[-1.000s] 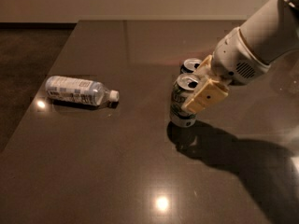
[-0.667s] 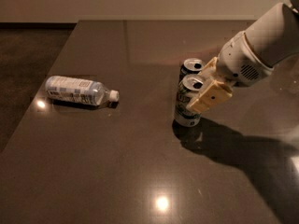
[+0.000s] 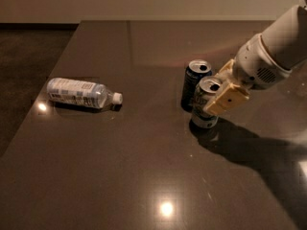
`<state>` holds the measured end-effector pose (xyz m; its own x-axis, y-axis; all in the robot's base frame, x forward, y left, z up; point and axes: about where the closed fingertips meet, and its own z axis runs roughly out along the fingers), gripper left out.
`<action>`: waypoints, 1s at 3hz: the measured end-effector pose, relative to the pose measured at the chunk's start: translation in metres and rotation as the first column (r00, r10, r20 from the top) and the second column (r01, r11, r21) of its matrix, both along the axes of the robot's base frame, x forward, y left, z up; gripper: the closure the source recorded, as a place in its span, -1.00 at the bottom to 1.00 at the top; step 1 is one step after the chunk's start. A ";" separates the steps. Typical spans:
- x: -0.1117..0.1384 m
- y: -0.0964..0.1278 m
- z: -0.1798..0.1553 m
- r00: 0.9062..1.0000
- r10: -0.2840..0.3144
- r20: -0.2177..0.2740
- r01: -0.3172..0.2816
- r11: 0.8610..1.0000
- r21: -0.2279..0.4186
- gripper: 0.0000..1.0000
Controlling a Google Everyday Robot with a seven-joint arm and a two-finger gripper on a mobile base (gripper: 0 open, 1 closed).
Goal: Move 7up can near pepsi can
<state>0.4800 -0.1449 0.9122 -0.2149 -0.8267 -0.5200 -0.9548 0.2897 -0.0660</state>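
7up can (image 3: 204, 115) sitting right by the pepsi can (image 3: 192, 85), gripper (image 3: 218, 101) opening at it

The dark glossy desk (image 3: 144, 171) fills nearly the whole shot, with a couple of lamp glints toward the front edge. The chunky white arm (image 3: 283, 37) comes in over the right edge, up toward the far right corner. A clear water bottle (image 3: 79, 92) lies on its side close to the left edge, cap pointing right, well apart from the cans. The pepsi can stands upright right of the middle. The 7up can is just beside it on the front-right side, base on the desk. Can't tell if they actually touch. The gripper is opening at the 7up can's upper half, one tan finger (image 3: 230, 98) flat against its right side, the other hidden behind the can.
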 end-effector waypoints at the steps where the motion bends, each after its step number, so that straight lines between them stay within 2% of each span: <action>1: 0.000 -0.012 -0.008 0.999 -0.032 -0.009 0.032 0.999 -0.006 -0.76; 2: 0.000 -0.010 -0.008 1.000 -0.029 -0.009 0.029 1.000 -0.007 -1.00; 3: 0.000 -0.010 -0.008 1.000 -0.029 -0.009 0.029 1.000 -0.007 -1.00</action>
